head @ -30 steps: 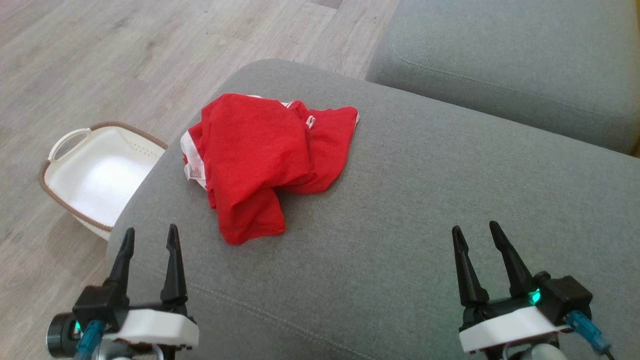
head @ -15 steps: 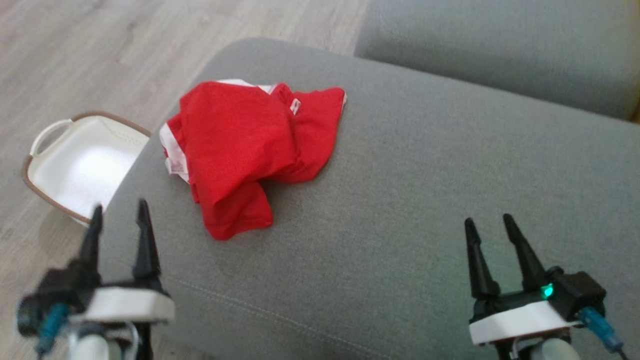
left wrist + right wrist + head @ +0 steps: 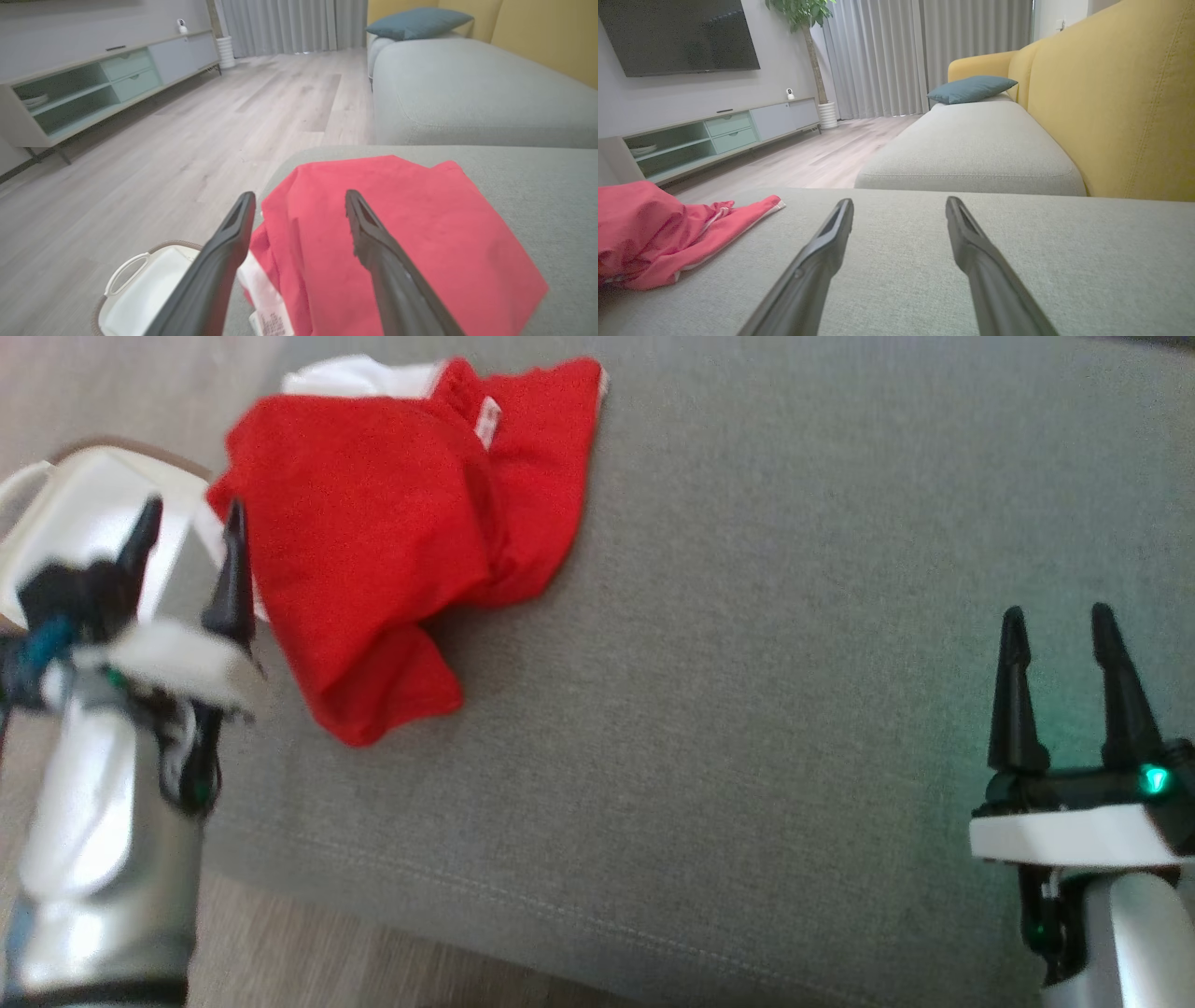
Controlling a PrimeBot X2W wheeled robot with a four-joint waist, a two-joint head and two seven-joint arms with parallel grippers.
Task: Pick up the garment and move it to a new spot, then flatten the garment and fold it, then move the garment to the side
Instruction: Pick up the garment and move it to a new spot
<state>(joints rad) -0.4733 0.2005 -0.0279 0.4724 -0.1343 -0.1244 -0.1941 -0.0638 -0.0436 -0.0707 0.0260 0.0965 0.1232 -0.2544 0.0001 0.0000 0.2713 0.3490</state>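
A crumpled red garment (image 3: 392,532) with white trim lies on the grey sofa cushion (image 3: 747,663) near its left end. It also appears in the left wrist view, garment (image 3: 411,242), and at the left of the right wrist view, garment (image 3: 649,228). My left gripper (image 3: 187,518) is open at the garment's left edge, fingers apart and empty, with the red cloth just beyond the fingertips (image 3: 247,205). Over bare cushion at the lower right, far from the cloth, my right gripper (image 3: 1060,621) stands open and holds nothing.
A white basket (image 3: 75,523) with a brown rim sits on the wood floor just left of the cushion, also seen as basket (image 3: 145,289). A second grey cushion (image 3: 971,149), a yellow backrest (image 3: 1120,93) and a teal pillow (image 3: 971,88) lie beyond.
The head camera has tilted down and closer, shifting the whole picture. My left arm has reached forward to the garment's left edge. The garment lies as before.
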